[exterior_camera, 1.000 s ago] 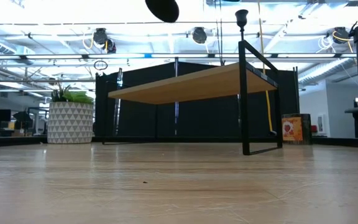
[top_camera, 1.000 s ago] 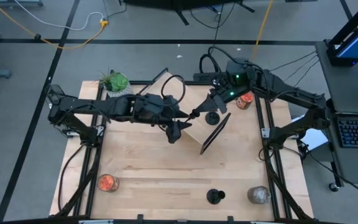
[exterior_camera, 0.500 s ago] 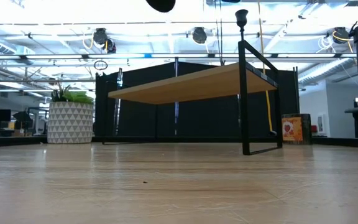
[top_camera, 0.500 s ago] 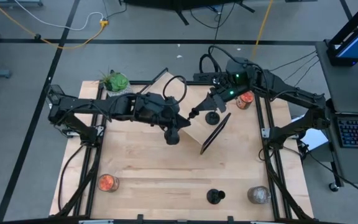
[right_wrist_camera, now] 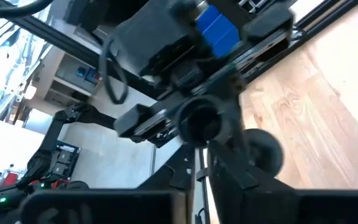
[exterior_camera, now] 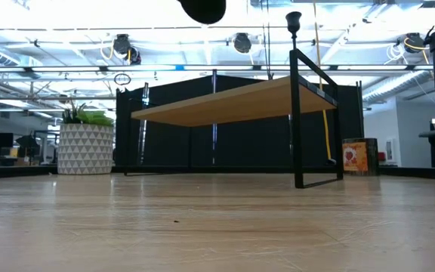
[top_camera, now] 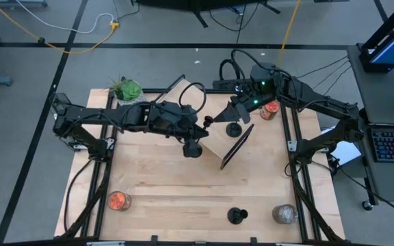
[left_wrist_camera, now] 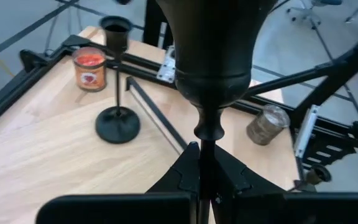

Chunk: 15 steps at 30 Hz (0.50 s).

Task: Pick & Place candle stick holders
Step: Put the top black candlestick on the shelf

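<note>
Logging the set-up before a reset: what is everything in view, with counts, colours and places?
Places as in the high view.
candle stick holders: three, black; one at the table's lower edge, one on the small shelf, one held.
small shelf: one, wood top, black frame; upper middle.
candle jars: two, orange; lower left, upper right.
grey jar: one; lower right.
plant: one, green, pale pot; upper left.
table: one, light wood.
left pincer: shut on the held holder's stem, mid-table.
right pincer: over the shelf.
</note>
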Available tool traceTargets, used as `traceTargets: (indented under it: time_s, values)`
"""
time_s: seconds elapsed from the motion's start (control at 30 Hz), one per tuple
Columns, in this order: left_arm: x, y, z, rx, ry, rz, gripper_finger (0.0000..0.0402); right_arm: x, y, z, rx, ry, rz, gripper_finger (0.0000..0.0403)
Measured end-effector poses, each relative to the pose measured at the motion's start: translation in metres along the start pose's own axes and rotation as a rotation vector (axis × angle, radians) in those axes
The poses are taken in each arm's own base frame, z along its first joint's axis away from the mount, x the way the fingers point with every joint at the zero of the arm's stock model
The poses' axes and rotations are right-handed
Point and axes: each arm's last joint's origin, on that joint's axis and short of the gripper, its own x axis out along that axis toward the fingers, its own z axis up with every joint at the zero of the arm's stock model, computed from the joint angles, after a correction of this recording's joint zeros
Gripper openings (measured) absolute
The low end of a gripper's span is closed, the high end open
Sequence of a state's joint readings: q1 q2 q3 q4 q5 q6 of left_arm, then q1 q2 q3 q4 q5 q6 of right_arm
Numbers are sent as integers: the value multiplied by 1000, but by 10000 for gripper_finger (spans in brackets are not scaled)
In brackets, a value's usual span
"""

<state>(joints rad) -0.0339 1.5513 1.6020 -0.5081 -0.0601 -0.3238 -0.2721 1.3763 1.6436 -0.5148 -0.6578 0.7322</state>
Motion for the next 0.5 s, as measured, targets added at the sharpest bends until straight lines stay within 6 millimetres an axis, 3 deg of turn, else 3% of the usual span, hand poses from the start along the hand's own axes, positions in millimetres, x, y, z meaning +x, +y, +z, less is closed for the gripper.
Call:
traceTargets:
  time_s: [0.27,0.5]
  values:
    - [0,0,0,5,-13,53,10,0,1,1,-8,-9,7,99]
    - [-1,-4,-2,30,-40,147,10,-17,7,3,-83,-53,9,103]
